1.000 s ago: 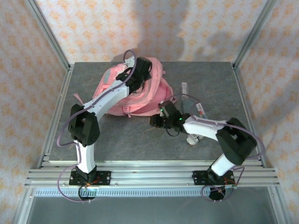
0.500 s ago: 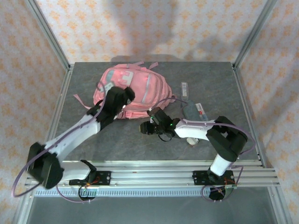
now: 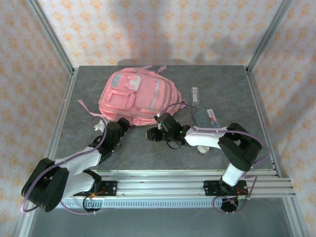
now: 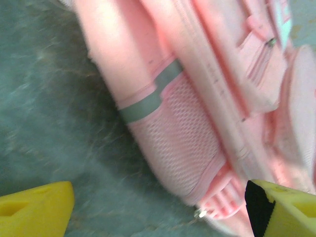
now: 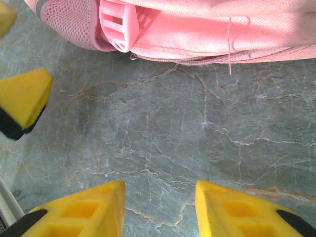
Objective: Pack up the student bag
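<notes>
The student bag (image 3: 134,95), a pink backpack with front pockets and a light blue patch, lies flat at the table's back left. My left gripper (image 3: 123,125) sits low just in front of the bag's near edge. In the left wrist view it (image 4: 158,217) is open wide, with the bag's mesh side pocket (image 4: 182,143) ahead of its yellow fingers and nothing between them. My right gripper (image 3: 150,134) hovers over bare table just in front of the bag's near right corner. The right wrist view shows it (image 5: 160,210) open and empty below the bag's edge (image 5: 207,29), with a left-gripper finger (image 5: 22,98) at the left.
Right of the bag lie a white flat stick (image 3: 195,94), a dark grey pouch (image 3: 200,117), a pen-like item (image 3: 212,116) and a small white object (image 3: 203,147) by the right arm. Metal frame posts stand at the table's corners, and a rail (image 3: 158,186) runs along the near edge.
My left arm came off the top of the bag and swung back to the near left while its gripper opened. The bag dropped flat. The right gripper slid slightly left.
</notes>
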Controlling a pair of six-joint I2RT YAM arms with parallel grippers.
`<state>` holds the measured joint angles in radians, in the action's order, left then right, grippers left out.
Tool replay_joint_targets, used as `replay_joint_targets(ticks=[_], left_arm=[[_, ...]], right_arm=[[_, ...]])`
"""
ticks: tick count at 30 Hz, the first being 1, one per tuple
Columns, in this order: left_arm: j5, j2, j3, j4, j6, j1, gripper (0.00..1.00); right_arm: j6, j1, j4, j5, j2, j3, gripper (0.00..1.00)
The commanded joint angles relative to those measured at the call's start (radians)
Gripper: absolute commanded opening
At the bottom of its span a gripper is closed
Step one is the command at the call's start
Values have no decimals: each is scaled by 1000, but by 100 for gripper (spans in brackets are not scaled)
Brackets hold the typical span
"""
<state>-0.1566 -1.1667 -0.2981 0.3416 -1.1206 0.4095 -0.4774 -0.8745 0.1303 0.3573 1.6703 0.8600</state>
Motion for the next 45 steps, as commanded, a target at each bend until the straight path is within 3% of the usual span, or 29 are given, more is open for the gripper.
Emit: replay_joint_targets(ticks=[1, 8, 10, 15, 17, 27, 38, 45], left_arm=[[-3, -92, -11, 229, -11, -16, 90], [41, -322, -90, 329, -10, -56, 83], [60, -365, -106, 356, -11, -69, 74], [133, -358, -162, 318, -12, -93, 11], [162, -310, -188, 256, -14, -92, 0], [219, -38, -345, -113, -52, -66, 0], [247, -20, -376, -103, -98, -43, 0], [281, -40, -393, -74, -122, -31, 0]], right_arm=[[8, 0, 29, -32, -37, -21, 41], [6, 1, 29, -40, -54, -32, 41], [9, 0, 26, -47, -58, -37, 41], [17, 0, 31, -75, -51, -56, 40], [27, 1, 43, -87, -38, -59, 40], [115, -27, 204, -105, -5, -32, 44], [160, -36, 331, -216, 40, 58, 52], [168, -36, 322, -295, 115, 149, 53]])
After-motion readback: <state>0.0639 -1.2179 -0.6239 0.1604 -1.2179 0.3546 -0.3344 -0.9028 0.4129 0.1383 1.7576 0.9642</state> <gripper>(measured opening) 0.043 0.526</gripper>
